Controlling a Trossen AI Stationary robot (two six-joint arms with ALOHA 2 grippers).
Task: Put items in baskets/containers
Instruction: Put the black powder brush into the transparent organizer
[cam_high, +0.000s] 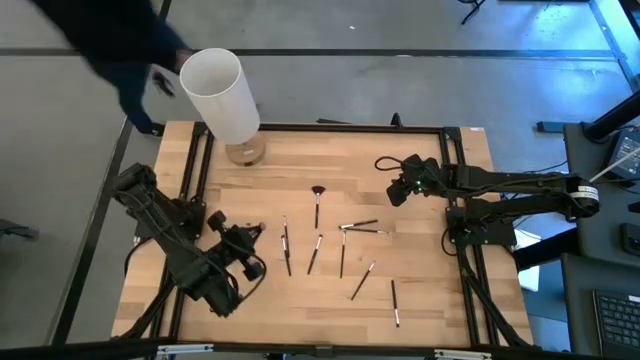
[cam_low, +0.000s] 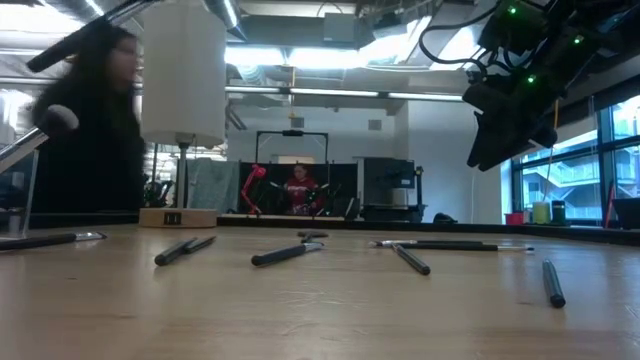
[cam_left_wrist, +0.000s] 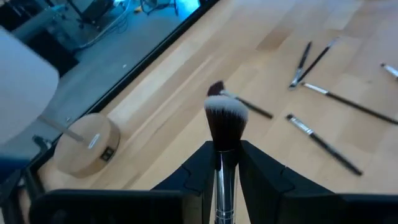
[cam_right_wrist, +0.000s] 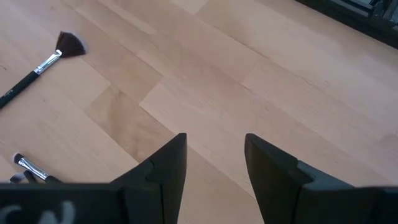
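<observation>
While my left jaws (cam_left_wrist: 225, 163) are clamped on a pale-tipped brush (cam_left_wrist: 225, 121), its ferrule pinned between both fingers and the bristle head poking forward past them, that arm is raised over the near-left part of the desk (cam_high: 420, 305). Held by the metal neck with the bristles leading, the brush should go handle-up or head-first into a holder only after some reorienting; judgement, not observation.

Right jaws (cam_right_wrist: 214, 155): parted, nothing between them, bare wood showing through the gap. That arm hovers above the far-right part of the desk, well clear of the surface in the low view, probably waiting.

Outward from the left jaws: the fan brush (cam_high: 317, 194) lies near the desk centre, bristles pointing away from me. The other brushes (cam_high: 342, 255) are scattered flat in the middle and toward the near-right, two of them crossed at the tips (cam_high: 352, 228). Lying flat and apart, most offer a clean pinch across the shaft.

Far-left corner: a lamp with a white shade (cam_high: 220, 95) stands on a round wooden base (cam_left_wrist: 84, 144). I cannot make out a transparent cup anywhere, so the drop target is unconfirmed.

A person (cam_low: 95, 130) in dark clothing is beyond the far-left edge.
</observation>
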